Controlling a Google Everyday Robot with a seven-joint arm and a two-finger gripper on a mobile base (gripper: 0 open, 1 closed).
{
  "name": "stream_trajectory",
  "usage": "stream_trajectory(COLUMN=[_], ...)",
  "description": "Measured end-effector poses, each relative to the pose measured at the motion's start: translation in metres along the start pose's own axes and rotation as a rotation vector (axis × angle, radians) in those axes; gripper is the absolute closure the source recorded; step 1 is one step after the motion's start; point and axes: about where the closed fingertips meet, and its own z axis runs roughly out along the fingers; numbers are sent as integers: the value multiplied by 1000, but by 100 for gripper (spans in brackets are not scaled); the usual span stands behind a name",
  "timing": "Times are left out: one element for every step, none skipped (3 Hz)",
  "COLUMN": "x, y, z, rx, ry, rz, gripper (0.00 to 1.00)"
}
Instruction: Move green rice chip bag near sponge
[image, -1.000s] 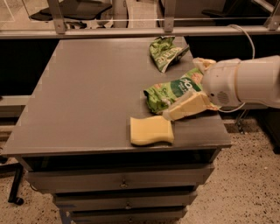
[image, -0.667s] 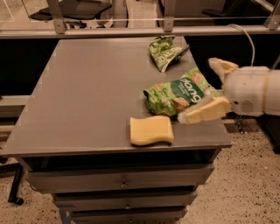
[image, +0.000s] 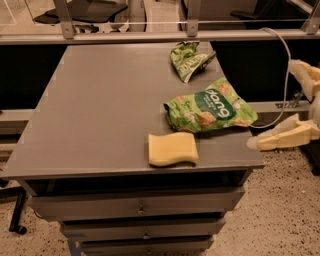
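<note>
The green rice chip bag (image: 210, 107) lies flat on the grey table (image: 100, 105) near its right edge, label up. The pale yellow sponge (image: 172, 148) lies just in front of and left of it, near the front edge, a small gap between them. My gripper (image: 272, 105) is off the table's right side, to the right of the bag. It is open and empty, with one cream finger (image: 282, 137) low and the other (image: 305, 72) higher up. It touches nothing.
A smaller creased green bag (image: 189, 60) lies at the back right of the table. A white cable (image: 286, 60) hangs beyond the right edge. Drawers (image: 140, 207) sit under the tabletop. Chairs and a rail stand behind.
My gripper has let go of the rice chip bag and pulled back to the right, off the table edge. The bag now lies fully uncovered beside the sponge.
</note>
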Motion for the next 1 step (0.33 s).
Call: stream_trajectory(x=[-1], y=[1], z=[2], rx=[-3], ry=[-1], rz=[2], gripper=[0])
